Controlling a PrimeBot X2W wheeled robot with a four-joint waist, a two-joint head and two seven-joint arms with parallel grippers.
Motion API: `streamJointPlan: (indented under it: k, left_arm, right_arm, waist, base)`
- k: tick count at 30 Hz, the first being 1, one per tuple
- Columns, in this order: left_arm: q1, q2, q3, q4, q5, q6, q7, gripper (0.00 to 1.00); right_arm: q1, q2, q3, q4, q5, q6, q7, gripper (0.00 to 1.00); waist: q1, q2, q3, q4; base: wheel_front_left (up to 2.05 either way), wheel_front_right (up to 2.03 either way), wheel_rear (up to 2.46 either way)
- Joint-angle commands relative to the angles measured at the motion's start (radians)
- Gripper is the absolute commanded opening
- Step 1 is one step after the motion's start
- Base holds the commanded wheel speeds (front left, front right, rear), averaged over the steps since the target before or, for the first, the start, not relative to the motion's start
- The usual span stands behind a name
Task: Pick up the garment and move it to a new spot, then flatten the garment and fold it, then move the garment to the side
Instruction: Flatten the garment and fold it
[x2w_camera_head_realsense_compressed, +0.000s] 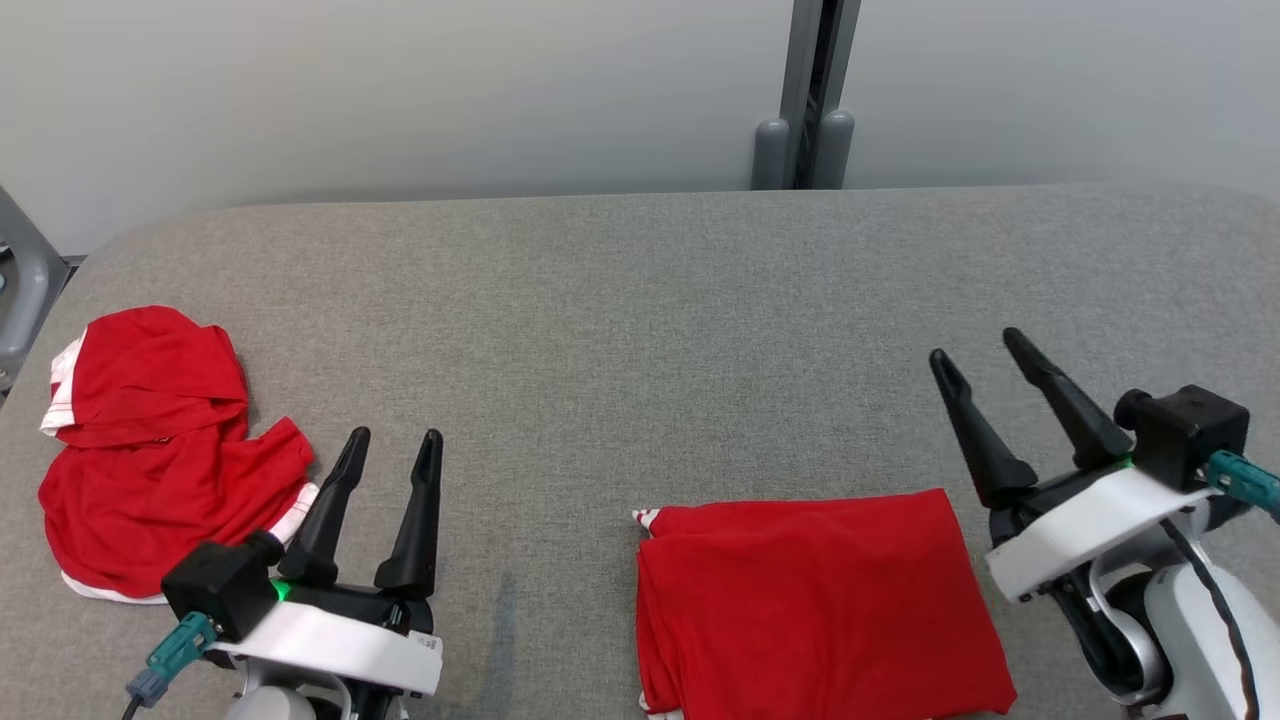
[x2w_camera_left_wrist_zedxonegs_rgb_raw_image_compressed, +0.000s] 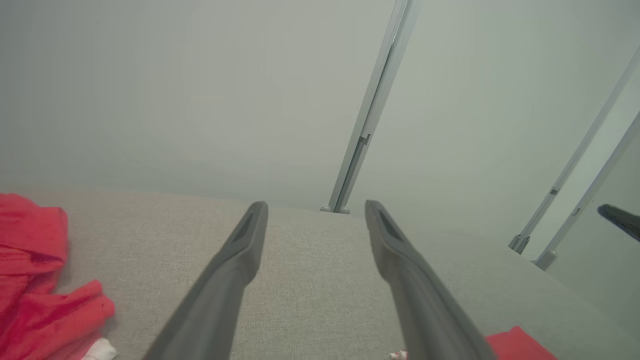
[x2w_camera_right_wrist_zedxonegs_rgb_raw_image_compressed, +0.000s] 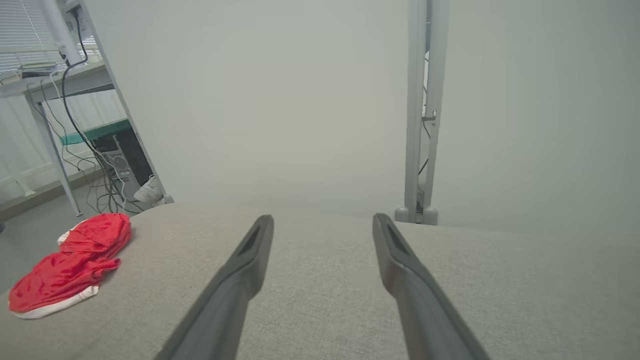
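Folded red garment (x2w_camera_head_realsense_compressed: 815, 600) lies flat at the near edge of the desk (x2w_camera_head_realsense_compressed: 640, 320), between the two arms and touching neither. Its bottom hem is cut off by the head view's frame, and the left wrist view catches a red corner of it. Left pincer (x2w_camera_head_realsense_compressed: 395, 434) and right pincer (x2w_camera_head_realsense_compressed: 975, 345) both have fingers spread apart with nothing between them; crumpled red garment (x2w_camera_head_realsense_compressed: 150, 450) with white trim sits far left, near corner hidden behind the left wrist, garment type unclear.
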Motion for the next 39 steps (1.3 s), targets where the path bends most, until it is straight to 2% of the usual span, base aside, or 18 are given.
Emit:
streamJointPlan:
  k: [1, 6, 12, 15, 26, 39]
  left_arm:
    - [0.004, -0.002, 0.003, 0.002, 0.005, -0.004, -0.003, 1.00]
    - [0.025, -0.015, 0.009, 0.007, 0.020, -0.005, -0.003, 1.00]
    - [0.061, -0.045, 0.050, 0.000, 0.064, -0.006, -0.003, 1.00]
    - [0.072, -0.056, 0.062, 0.000, 0.091, -0.006, -0.003, 1.00]
    - [0.085, -0.073, 0.064, -0.014, 0.134, -0.006, -0.003, 1.00]
    - [0.067, -0.077, 0.061, -0.012, 0.127, -0.005, -0.003, 1.00]
  right_arm:
    - [0.016, -0.017, -0.010, 0.008, -0.039, 0.000, -0.029, 1.00]
    - [0.074, -0.025, -0.097, 0.042, -0.172, 0.000, -0.158, 1.00]
    - [0.156, 0.041, -0.222, 0.041, -0.214, 0.000, -0.220, 1.00]
    - [0.181, 0.045, -0.235, 0.016, -0.259, 0.000, -0.227, 1.00]
    - [0.223, 0.103, -0.269, -0.011, -0.291, 0.000, -0.227, 1.00]
    - [0.211, 0.110, -0.268, -0.003, -0.290, 0.000, -0.227, 1.00]
  waist:
    - [0.0000, -0.0001, -0.003, -0.001]
    - [0.0000, -0.0001, -0.018, 0.005]
    - [0.0000, -0.0001, -0.026, 0.003]
    - [0.0000, -0.0001, -0.026, 0.002]
    - [0.0000, -0.0001, -0.017, 0.013]
    - [0.0000, -0.0001, -0.004, 0.017]
  base:
    - [0.00, 0.00, 0.00]
    - [0.00, 0.00, 0.00]
    - [0.00, 0.00, 0.00]
    - [0.00, 0.00, 0.00]
    - [0.00, 0.00, 0.00]
    - [0.00, 0.00, 0.00]
